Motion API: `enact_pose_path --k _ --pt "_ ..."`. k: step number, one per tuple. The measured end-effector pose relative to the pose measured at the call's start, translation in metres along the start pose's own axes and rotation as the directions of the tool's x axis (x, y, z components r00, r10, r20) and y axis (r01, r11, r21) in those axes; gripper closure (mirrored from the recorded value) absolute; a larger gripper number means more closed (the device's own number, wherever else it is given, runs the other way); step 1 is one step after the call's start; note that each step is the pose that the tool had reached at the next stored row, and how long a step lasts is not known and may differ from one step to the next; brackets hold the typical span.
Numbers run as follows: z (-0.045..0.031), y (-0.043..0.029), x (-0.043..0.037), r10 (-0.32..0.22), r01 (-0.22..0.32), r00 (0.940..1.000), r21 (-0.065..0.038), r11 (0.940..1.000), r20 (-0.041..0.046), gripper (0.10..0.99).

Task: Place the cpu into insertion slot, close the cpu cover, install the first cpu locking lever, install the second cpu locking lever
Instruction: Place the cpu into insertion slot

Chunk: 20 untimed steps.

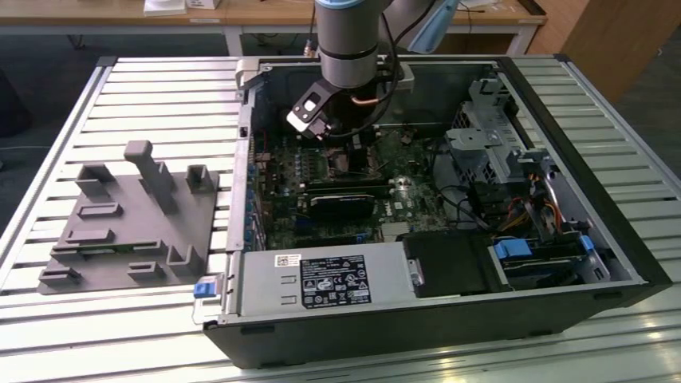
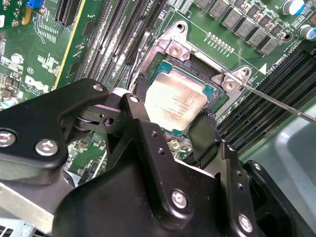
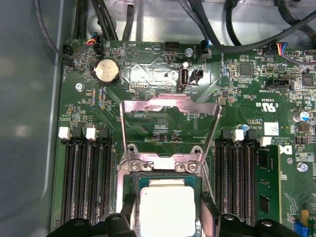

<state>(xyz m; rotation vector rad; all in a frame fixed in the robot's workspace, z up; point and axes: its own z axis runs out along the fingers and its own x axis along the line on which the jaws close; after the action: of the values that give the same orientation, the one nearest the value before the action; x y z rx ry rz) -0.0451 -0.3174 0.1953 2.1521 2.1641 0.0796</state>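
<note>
- Reaching down into the open computer case (image 1: 426, 339) on the slatted worktop (image 1: 159, 80), toward eleven o'clock of its interior in the exterior view: the robot arm (image 1: 349, 40), with a grey fixture (image 1: 127, 219) lying at nine o'clock of the case.
- Lying flat and square in the insertion slot (image 2: 197, 66), silvery top up: the cpu (image 2: 177, 96), judged seated rather than carried.
- Released, by the look of both wrist views: the claw (image 2: 173, 107), fingers (image 2: 205, 136) straddling the chip with a thin dark gap on either side, apparently parted just enough to let it rest.
- Swung back on its hinge, clear of the socket: the cpu cover (image 3: 170, 104), not yet closed, leaving the slot open from above.
- Offered by the first wrist view: the cover's whole frame, flanked by long memory slots (image 3: 89, 182).
- Offered by the second wrist view: a thin locking lever (image 2: 279, 102) jutting free beside the socket, unlatched.
- Offered by the exterior view: the setting of case and worktop.
</note>
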Motion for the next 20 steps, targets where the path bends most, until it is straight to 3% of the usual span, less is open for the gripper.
enact_pose_path --k 9,20 --pt "0.0002 0.0001 0.0005 0.0 0.0 1.0 0.0 1.0 -0.0002 0.471" --pt "0.0 0.003 0.0007 0.002 -0.002 1.0 0.008 1.0 0.0001 0.471"
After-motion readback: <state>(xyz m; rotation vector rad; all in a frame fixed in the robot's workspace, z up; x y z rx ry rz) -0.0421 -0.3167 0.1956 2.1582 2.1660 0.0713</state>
